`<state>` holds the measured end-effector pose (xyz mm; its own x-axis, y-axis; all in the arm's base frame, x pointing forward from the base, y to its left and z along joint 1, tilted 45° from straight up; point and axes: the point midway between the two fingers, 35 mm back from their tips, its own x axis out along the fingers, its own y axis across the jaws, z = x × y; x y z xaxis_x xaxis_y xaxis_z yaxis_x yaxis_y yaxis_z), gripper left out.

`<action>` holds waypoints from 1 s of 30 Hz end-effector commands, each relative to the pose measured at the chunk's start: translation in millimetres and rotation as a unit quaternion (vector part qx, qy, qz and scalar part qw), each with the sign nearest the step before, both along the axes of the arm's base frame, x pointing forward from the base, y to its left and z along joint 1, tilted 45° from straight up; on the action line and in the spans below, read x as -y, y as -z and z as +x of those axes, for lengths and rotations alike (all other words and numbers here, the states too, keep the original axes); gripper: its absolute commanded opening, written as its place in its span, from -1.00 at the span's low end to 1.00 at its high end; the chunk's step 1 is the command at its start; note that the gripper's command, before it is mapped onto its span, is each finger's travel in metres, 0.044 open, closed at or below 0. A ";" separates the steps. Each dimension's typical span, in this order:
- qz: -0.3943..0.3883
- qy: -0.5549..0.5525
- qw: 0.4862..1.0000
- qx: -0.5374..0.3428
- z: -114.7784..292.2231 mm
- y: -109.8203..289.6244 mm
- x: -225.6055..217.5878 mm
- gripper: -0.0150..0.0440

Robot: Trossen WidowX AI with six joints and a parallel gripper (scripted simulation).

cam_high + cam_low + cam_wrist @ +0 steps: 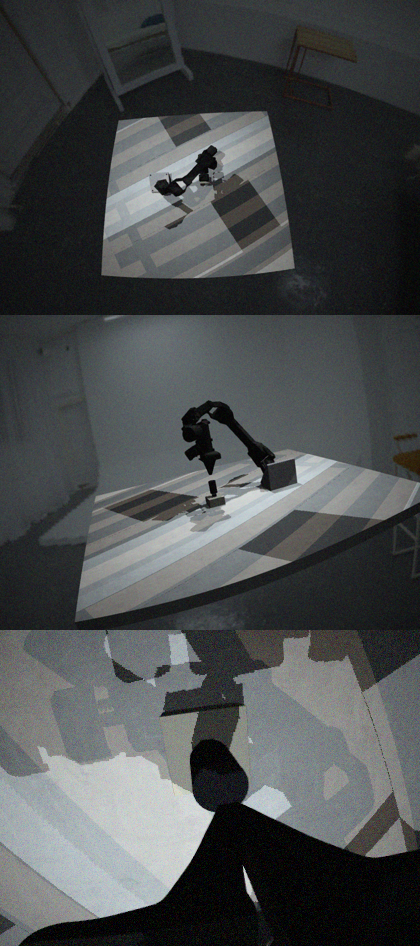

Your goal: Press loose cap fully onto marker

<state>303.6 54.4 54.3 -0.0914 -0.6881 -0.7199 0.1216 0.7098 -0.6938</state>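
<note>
- Marker (212,487) with its dark cap end uppermost stands in the holder block (215,501) on the counter (305,532). In the top view, my arm (195,171) hides most of it, and I can make out only pale bits of the block beside my wrist.
- From the exterior view, my jaws (210,471) hang straight above the marker, apart from it. Its long axis is upright, in line with my closed tip, so the coming press, I judge, is straight down.
- From the wrist view, the round dark top (218,776) sits just past my fingertips, which meet with nothing between them.
- Count: one marker, one block, one arm. I see no separate cap loose on the counter, so I judge it is already on the marker.
</note>
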 end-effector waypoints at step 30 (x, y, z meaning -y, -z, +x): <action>0.000 0.002 1.000 0.005 -2.1 23.7 22.2 -0.49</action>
